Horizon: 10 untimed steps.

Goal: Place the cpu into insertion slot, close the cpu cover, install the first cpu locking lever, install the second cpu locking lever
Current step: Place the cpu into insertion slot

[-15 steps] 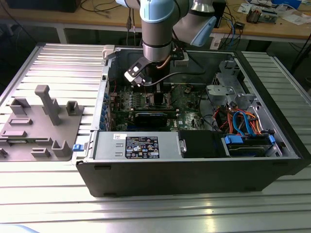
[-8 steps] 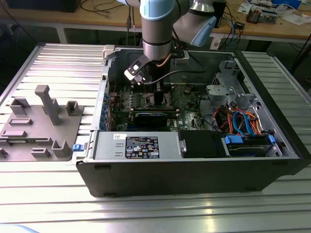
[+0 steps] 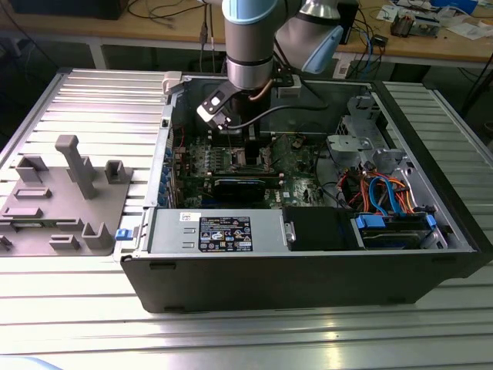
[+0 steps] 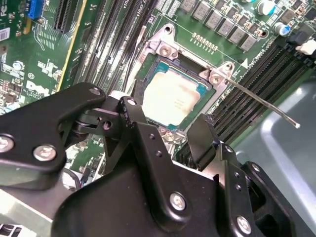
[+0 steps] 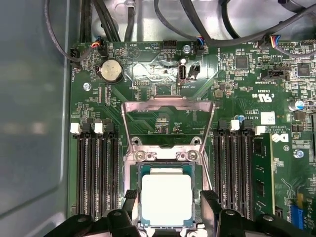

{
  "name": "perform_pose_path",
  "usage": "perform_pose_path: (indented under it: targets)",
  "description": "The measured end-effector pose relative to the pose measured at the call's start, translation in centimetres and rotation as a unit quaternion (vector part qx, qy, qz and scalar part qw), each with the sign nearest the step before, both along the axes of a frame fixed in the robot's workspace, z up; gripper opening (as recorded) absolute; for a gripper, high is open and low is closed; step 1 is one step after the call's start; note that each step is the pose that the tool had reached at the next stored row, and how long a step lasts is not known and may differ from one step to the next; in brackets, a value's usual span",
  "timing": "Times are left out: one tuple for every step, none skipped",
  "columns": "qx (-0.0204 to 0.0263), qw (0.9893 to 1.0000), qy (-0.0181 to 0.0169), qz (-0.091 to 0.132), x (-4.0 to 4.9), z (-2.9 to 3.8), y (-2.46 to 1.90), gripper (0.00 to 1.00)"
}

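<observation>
We see the end effector (image 5: 169, 193) open and empty, straddling the cpu (image 5: 167, 200) in the slot (image 5: 132, 168); a sideways brush could unseat it

Bare metal, matt black, green board (image 5: 148, 79)
The cpu (image 5: 166, 200) has a smooth, dull silver-grey metal top; next to it the cpu cover (image 5: 168, 104) and the thin lever (image 4: 261, 101) are bare bright metal — near it the gripper (image 4: 165, 114) is matt black, with shiny screw heads (image 4: 177, 200).
</observation>
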<state>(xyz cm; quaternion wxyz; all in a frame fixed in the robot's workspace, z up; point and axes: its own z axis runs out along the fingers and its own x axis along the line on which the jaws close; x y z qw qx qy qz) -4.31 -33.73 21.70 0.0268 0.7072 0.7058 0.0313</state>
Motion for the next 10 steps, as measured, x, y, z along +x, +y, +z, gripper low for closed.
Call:
perform_pose_path:
  targets:
    - [0.0002, 1.0000, 0.0021, 0.000, 0.03, 0.11, 0.00, 0.53]
    - [0.0001, 1.0000, 0.0035, 0.000, 0.07, 0.18, 0.00, 0.53]
    - [0.0003, 1.0000, 0.0049, 0.000, 0.11, 0.22, 0.01, 0.47]
    - [0.0002, 1.0000, 0.0076, 0.000, 0.18, 0.30, 0.00, 0.41]
    - [0.0003, 0.9999, 0.0109, 0.000, 0.26, 0.37, 0.00, 0.35]
    - [0.0004, 0.9999, 0.0129, 0.000, 0.30, 0.40, 0.00, 0.29]
    - [0.0005, 0.9999, 0.0156, 0.000, 0.36, 0.42, 0.00, 0.23]
    - [0.0008, 0.9998, 0.0189, 0.000, 0.42, 0.44, -0.01, 0.17]
    - [0.0013, 0.9998, 0.0209, 0.000, 0.47, 0.44, 0.00, 0.11]
    - [0.0017, 0.9997, 0.0227, 0.000, 0.51, 0.44, 0.00, 0.11]
